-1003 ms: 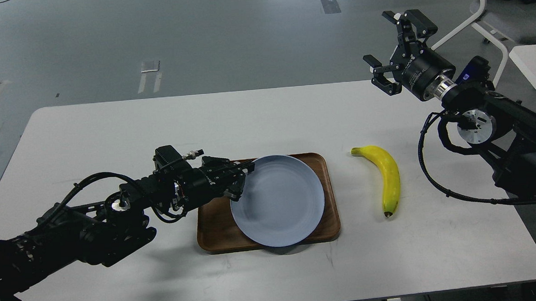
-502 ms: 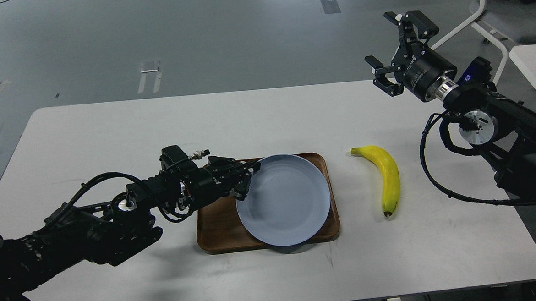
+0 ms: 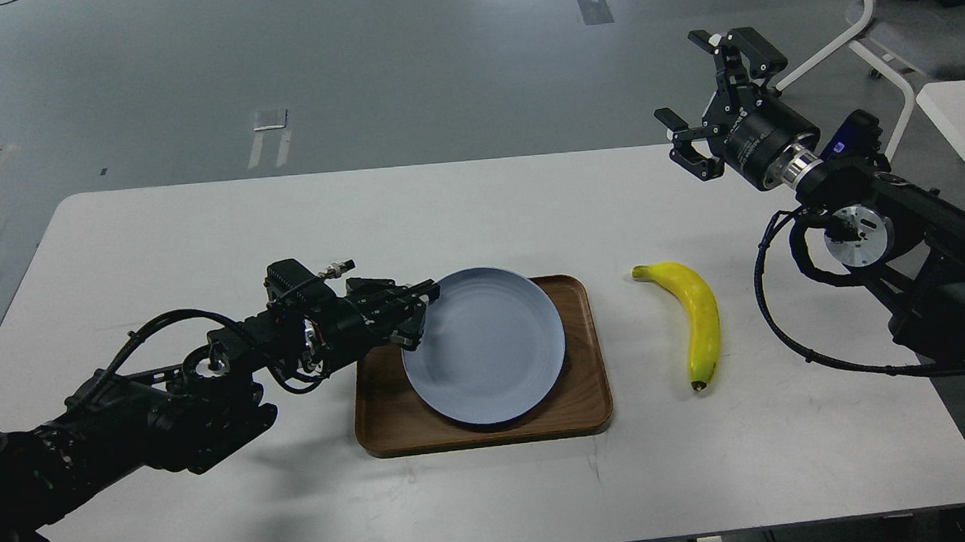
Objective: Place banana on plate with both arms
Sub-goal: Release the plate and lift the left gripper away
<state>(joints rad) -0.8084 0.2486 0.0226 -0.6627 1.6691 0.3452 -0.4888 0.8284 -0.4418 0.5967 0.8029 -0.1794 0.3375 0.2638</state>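
Note:
The pale blue-grey plate (image 3: 486, 345) is over the brown wooden tray, tilted with its left rim raised. My left gripper (image 3: 415, 312) is shut on the plate's left rim. The yellow banana (image 3: 695, 318) lies on the white table to the right of the tray, stem towards the back, dark tip towards the front. My right gripper (image 3: 705, 98) is open and empty, held high above the table's back right edge, well behind the banana.
The wooden tray (image 3: 592, 397) sits at the table's middle. The white table (image 3: 200, 236) ends close behind my right gripper. A white chair (image 3: 891, 26) stands on the floor at the back right.
My left gripper has moved the plate leftward and slightly back, after a short shift to the right. The right gripper has barely moved. The banana has not moved.

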